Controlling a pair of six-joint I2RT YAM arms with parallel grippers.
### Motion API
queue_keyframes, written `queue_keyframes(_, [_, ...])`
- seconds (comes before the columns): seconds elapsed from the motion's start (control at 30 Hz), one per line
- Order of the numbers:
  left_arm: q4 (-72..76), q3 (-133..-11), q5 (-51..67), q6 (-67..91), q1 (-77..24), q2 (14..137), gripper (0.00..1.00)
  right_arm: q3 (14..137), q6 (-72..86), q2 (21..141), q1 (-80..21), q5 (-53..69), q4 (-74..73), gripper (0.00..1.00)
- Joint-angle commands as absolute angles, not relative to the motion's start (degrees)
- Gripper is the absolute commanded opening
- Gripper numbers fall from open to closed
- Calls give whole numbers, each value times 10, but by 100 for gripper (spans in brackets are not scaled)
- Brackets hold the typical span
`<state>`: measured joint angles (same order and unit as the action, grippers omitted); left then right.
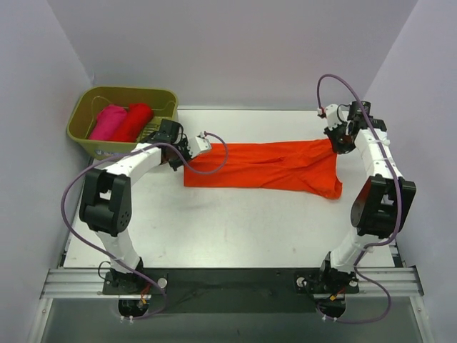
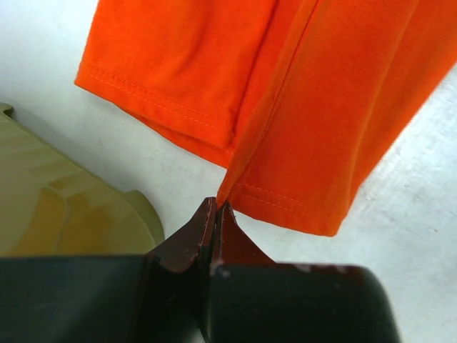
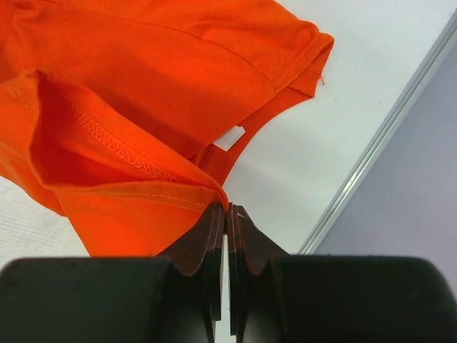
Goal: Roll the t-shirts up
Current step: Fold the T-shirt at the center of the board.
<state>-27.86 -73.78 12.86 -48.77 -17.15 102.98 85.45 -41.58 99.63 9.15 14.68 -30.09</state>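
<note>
The left tool (image 2: 216, 209) and right tool (image 3: 227, 209) each clamp an end of the orange tee (image 1: 264, 168), which lies stretched between them on the tabletop (image 1: 214, 221), and each bite looks only hem-deep, so a harder pull could slip an edge free and skew the roll.

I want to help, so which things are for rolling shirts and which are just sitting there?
For the job: orange t-shirt, pinched at its ends by the left gripper and right gripper; red t-shirt; pink t-shirt.
Just there: green basket holding those two; table.
</note>
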Motion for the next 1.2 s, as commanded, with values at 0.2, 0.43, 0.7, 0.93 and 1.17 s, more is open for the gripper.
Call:
queue_keyframes(0.2, [-272,-810,92,-482,-170,1085,0,912,-453,1045,61,162,-307,0])
queue_keyframes(0.43, [-267,-806,83,-478,-174,1091,0,908,-459,1058,51,154,-310,0])
queue_keyframes(0.7, [-265,-833,43,-414,-177,1067,34,953,-357,1062,55,63,-309,38])
queue_keyframes(0.93, [-267,-791,70,-350,-188,998,42,856,-409,998,110,195,-429,45])
queue_keyframes(1.17, [-295,-739,123,-348,-204,1006,34,817,-451,1011,148,242,-527,45])
